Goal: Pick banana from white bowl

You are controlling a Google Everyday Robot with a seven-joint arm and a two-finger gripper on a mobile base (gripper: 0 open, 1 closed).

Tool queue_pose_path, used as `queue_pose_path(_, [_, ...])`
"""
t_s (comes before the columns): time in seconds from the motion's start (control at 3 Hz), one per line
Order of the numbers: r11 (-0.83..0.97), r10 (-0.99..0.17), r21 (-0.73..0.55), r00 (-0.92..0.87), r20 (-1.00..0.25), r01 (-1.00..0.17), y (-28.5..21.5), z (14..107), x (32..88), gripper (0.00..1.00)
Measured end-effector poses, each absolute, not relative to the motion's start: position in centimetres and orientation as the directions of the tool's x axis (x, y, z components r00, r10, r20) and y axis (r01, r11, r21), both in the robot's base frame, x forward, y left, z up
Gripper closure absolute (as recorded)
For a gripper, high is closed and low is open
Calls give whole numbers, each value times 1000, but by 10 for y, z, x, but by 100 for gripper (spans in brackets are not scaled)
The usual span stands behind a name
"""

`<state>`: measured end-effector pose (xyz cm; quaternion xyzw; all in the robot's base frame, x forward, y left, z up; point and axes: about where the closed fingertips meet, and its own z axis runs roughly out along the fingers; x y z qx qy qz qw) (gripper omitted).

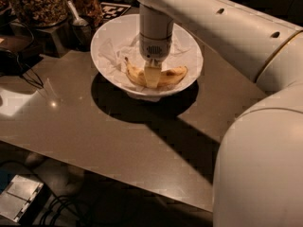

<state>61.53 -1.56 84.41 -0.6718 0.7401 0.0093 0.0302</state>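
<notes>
I have the hand (pixel 152 74) down inside the white bowl (pixel 102 37), directly over the middle of the banana (pixel 173 74). The banana lies on the crumpled paper (pixel 111 56) lining the bowl, right beneath the hand rather than off to any side. There is no sideways gap left to close.

What matters for the next move is the banana's long axis. It runs crosswise to the hand as the camera sees it. The thin dark stem end pokes out on one side of the hand and the blunter end shows on the other. Both ends curve slightly away from the camera. The hand's pale tip covers the fruit's mid-section, so roughly equal lengths stick out either way. I judge that a fair place to grip, since the weight should balance.

I cannot tell from this view whether the hand is open or closed on the fruit. The wrist and tip hide the contact.

The arm (pixel 213 22) reaches in from above and the right of the bowl, with the wrist standing close to upright. The bowl sits on the surface (pixel 94 122). A glass jar (pixel 35 4) of nuts stands well off from the hand, past the bowl's far rim on the stem side.

If the grip is made, my judgement is that a straight lift is the way out. The main risk is the paper dragging up with the banana.
</notes>
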Motion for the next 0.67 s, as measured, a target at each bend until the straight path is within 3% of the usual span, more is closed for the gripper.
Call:
queue_pose_path(0.33, [97, -993, -37, -94, -66, -995, -13, 843, 618, 92])
queue_pose_path(0.67, [87, -994, -56, -83, -72, -995, -11, 847, 618, 100])
